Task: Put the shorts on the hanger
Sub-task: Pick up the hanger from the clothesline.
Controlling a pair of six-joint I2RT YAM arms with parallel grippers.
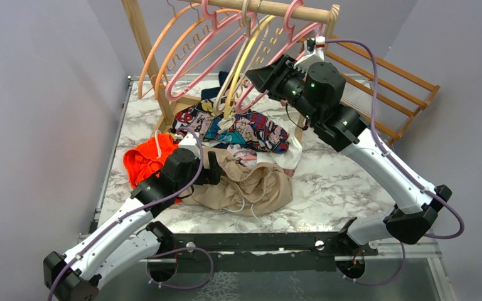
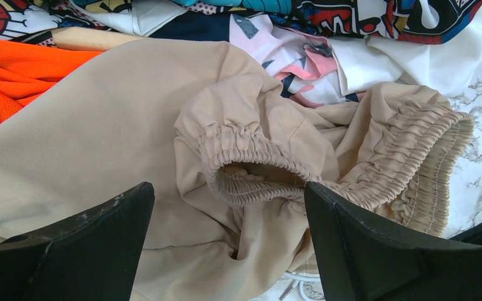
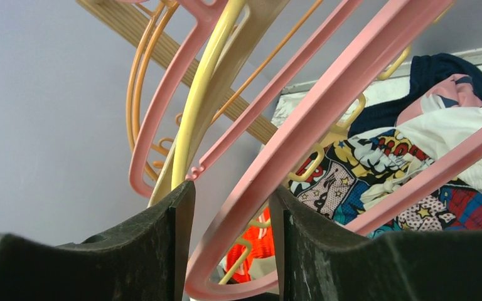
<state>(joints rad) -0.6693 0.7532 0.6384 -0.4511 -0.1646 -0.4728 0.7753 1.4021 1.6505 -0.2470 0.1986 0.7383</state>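
Observation:
The beige shorts [image 1: 251, 185] lie crumpled on the marble table, their gathered elastic waistband [image 2: 251, 179] facing up and a white drawstring trailing at the front. My left gripper [image 1: 216, 168] hovers just over them, open, its fingers [image 2: 227, 188] wide on either side of the waistband fold and holding nothing. The pink hanger [image 1: 301, 34] hangs from the wooden rail. My right gripper [image 1: 260, 75] is raised to it. In the right wrist view the hanger's arm [image 3: 301, 132] runs between the narrowed fingers of the gripper [image 3: 232, 187], with a gap still showing on the left side.
More hangers crowd the rail [image 1: 276, 7]: another pink one [image 1: 194, 63], orange ones [image 1: 163, 50] and a yellow one [image 1: 245, 56]. A comic-print cloth [image 1: 245, 128] lies behind the shorts and a bright orange garment [image 1: 147, 160] to their left. A wooden slatted rack [image 1: 383, 75] stands at the right.

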